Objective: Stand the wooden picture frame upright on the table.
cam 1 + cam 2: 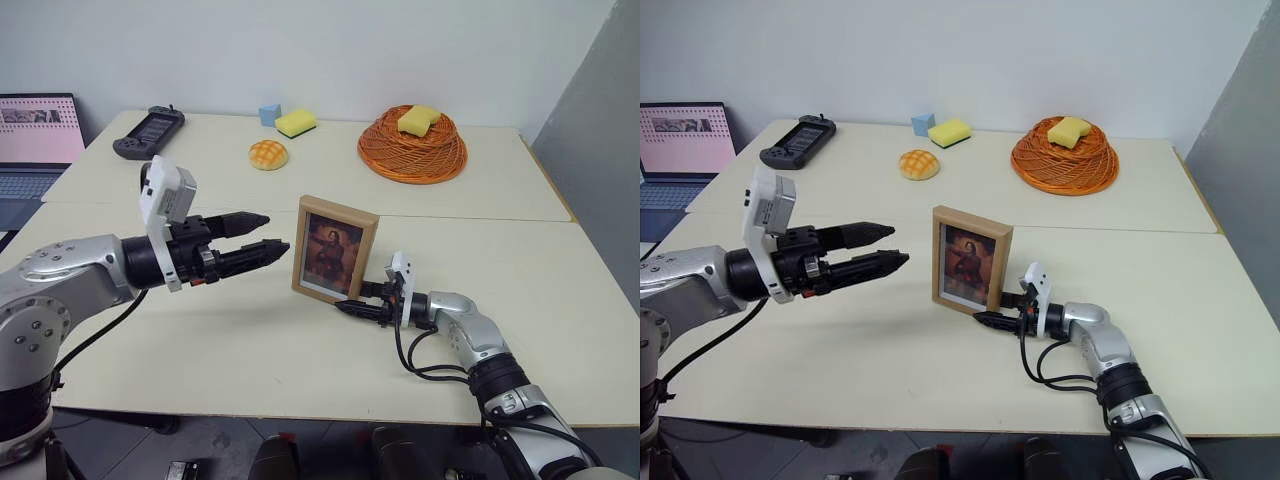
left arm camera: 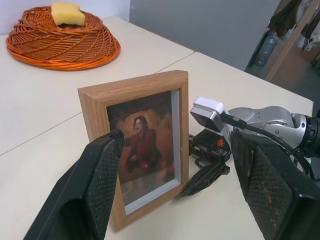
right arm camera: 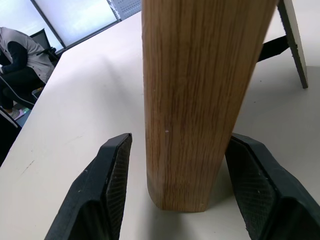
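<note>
Light-wood picture frame [image 1: 335, 250] stands upright mid-worktop [image 1: 250, 350], picture facing near side, fold-out stand [image 3: 292, 35] splayed behind. Right gripper [image 1: 352, 307] sits low at the frame's lower right corner, jaws apart either side of the edge, not touching. Left gripper [image 1: 262, 233] hovers open just left of it. Frame looks light, stiff, easy to tip; glazed front probably fragile. Hold the side rails low, not the face.
</note>
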Controlling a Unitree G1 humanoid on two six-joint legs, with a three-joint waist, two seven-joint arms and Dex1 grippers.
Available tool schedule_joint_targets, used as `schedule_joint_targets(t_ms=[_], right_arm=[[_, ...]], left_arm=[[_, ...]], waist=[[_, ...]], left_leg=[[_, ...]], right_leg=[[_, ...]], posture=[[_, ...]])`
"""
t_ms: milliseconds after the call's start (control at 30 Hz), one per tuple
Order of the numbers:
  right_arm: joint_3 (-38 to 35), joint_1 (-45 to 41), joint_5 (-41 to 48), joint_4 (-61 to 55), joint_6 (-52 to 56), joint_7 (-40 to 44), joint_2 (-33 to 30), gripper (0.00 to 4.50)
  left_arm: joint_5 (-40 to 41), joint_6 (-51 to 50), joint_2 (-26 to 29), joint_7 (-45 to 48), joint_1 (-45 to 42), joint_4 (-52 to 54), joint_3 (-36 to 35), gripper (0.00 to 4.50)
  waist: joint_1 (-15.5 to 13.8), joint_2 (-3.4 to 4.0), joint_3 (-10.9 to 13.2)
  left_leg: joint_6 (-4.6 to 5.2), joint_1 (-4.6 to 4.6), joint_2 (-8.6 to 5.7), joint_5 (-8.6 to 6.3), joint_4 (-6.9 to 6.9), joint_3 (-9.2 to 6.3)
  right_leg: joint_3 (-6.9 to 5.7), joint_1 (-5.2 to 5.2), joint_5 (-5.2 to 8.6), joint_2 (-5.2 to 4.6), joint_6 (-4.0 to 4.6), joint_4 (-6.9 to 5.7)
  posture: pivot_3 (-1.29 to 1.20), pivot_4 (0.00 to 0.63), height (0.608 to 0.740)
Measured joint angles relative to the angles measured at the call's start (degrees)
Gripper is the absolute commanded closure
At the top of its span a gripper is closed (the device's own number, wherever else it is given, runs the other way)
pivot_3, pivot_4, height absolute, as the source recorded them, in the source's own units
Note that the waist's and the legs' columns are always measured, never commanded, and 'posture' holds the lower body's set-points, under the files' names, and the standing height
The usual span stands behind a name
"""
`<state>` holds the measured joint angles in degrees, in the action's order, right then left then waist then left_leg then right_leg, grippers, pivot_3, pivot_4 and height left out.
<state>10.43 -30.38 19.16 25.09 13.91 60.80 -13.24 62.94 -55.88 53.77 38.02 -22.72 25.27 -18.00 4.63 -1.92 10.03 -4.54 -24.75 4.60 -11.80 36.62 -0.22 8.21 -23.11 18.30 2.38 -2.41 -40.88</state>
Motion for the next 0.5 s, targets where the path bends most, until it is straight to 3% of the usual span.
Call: schedule_joint_targets(t_ms=[233,500], right_arm=[[-0.49,1.35,-0.02,-2.7,1.6,-0.13,-2.6,1.52],[-8.9,11.63,5.67,-19.08,12.49,-5.44,-8.87,1.52]], left_arm=[[0.06,-0.09,-1.55,-1.8,0.12,0.45,0.5,0.87],[1.1,0.08,-4.57,-4.0,2.16,1.73,0.29,0.87]], waist=[[-0.08,0.0,0.0],[-0.36,0.01,0.02]], left_leg=[[0.0,-0.01,-0.01,0.0,0.0,-0.01],[0.0,-0.03,0.0,0.0,-0.02,0.0]], right_leg=[[0.0,0.0,0.0,-0.01,0.0,0.01],[0.04,-0.03,0.01,0.0,0.0,0.0]], posture=[[0.0,0.15,0.74],[0.0,0.15,0.74]])
